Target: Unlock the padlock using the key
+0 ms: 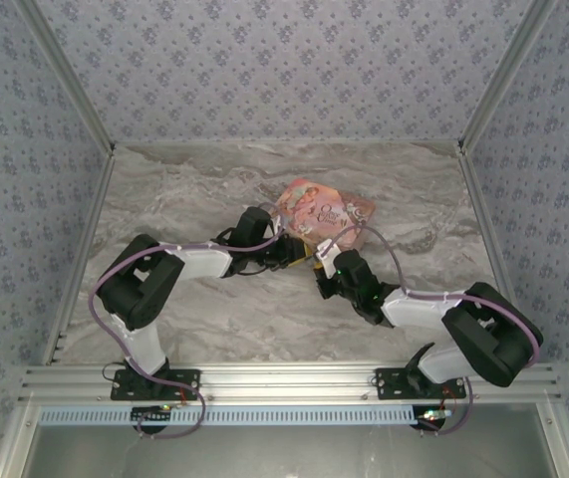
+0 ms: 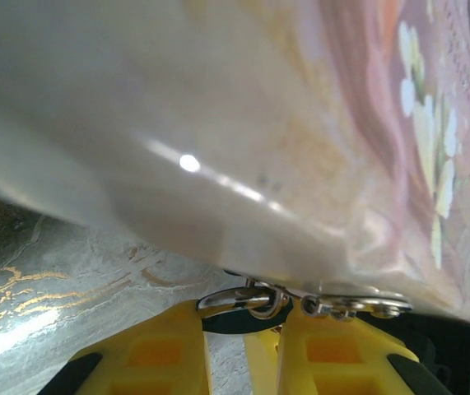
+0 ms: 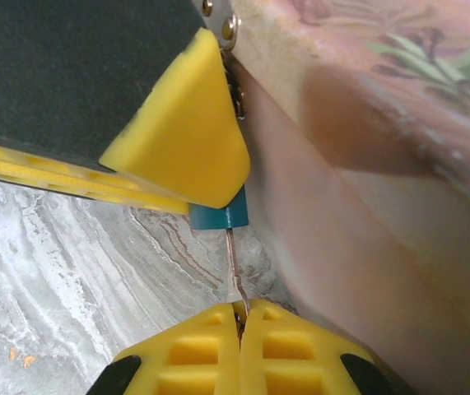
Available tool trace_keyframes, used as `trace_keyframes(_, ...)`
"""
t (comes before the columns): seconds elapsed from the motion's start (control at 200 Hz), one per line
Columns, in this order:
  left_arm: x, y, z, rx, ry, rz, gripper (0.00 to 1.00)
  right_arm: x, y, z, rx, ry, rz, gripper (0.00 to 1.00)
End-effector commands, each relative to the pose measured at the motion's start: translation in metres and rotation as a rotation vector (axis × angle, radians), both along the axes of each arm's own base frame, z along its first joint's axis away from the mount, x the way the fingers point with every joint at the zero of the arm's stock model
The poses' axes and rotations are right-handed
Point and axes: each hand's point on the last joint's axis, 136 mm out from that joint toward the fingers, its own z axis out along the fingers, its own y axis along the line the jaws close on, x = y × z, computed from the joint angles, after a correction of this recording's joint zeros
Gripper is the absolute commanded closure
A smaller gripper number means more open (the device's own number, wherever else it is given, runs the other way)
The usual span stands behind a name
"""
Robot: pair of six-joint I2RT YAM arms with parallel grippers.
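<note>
Right pincer point(image 3: 239, 325) is clenched on the thin silvery key point(image 3: 233, 267), pads pressed flat together around its near end. The left pincer point(image 2: 243, 329) is clenched on the tiny teal padlock point(image 3: 218, 217), which sits just above the bench point(image 3: 70, 271), hard against the side of the pink box point(image 3: 383, 123). Its shackle point(image 2: 239, 300) shows at the box's lower edge.

The likely trouble is in the turn. The key is a slim blade held only at its tip, so a twist could let it slip between the pads or bend rather than work the lock. The padlock is small and mostly hidden by the left finger; if that grip is light, the body may spin with the key. Any sideways pull could also drag the box.

In the right wrist view, the key's long axis runs straight from the right pincer up into the padlock's underside. The keyhole end faces that pincer, and the shackle end points away, towards the box. Whether the key is fully seated cannot be told.
</note>
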Motion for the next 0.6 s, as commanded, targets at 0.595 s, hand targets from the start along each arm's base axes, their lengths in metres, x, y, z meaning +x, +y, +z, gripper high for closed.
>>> trace_keyframes(0.595, -0.008, -0.013, 0.031, -0.081, -0.020, -0.051, 0.81, 0.008, 0.015, 0.014, 0.072, -0.012, 0.026, 1.00)
